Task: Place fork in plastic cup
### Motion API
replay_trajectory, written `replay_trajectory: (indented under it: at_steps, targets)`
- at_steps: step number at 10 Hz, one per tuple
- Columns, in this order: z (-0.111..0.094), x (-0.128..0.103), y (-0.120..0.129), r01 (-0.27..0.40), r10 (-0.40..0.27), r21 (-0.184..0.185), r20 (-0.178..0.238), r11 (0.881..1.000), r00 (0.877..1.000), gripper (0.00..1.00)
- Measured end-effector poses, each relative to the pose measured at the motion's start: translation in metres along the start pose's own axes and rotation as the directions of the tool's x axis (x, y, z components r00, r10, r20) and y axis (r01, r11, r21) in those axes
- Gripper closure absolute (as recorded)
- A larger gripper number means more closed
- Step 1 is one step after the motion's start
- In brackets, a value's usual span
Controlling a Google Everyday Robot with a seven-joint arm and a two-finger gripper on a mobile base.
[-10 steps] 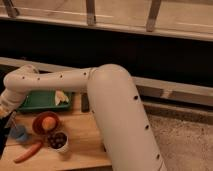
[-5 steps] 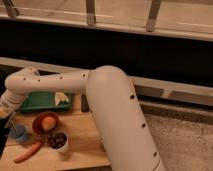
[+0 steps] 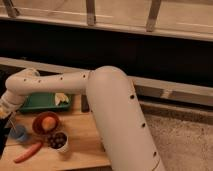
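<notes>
At the left edge of the frame, the gripper (image 3: 7,116) hangs just above the plastic cup (image 3: 20,134), its fingers shut tight. A thin silver stick, most likely the fork (image 3: 13,124), slants down from the gripper into the blue cup. Right of the cup sits an orange bowl (image 3: 39,125) with a round fruit (image 3: 48,122) inside. A white cup (image 3: 63,145) holds dark things. A carrot (image 3: 27,152) lies at the lower left. The green tray (image 3: 37,101) is behind, partly hidden by the big white arm (image 3: 115,120).
</notes>
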Motion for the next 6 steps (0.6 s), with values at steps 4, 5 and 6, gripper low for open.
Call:
replay_trajectory:
  at_steps: [4, 5, 6]
  targets:
    - [0.0067, -0.0025, -0.0019, 0.016, -0.016, -0.001, 0.024, 1.000, 1.000, 1.00]
    - [0.0076, -0.0009, -0.0028, 0.016, -0.016, 0.000, 0.028, 1.000, 0.999, 1.00]
    - [0.0084, 0.0020, -0.0042, 0.010, -0.010, 0.000, 0.032, 1.000, 0.999, 1.00]
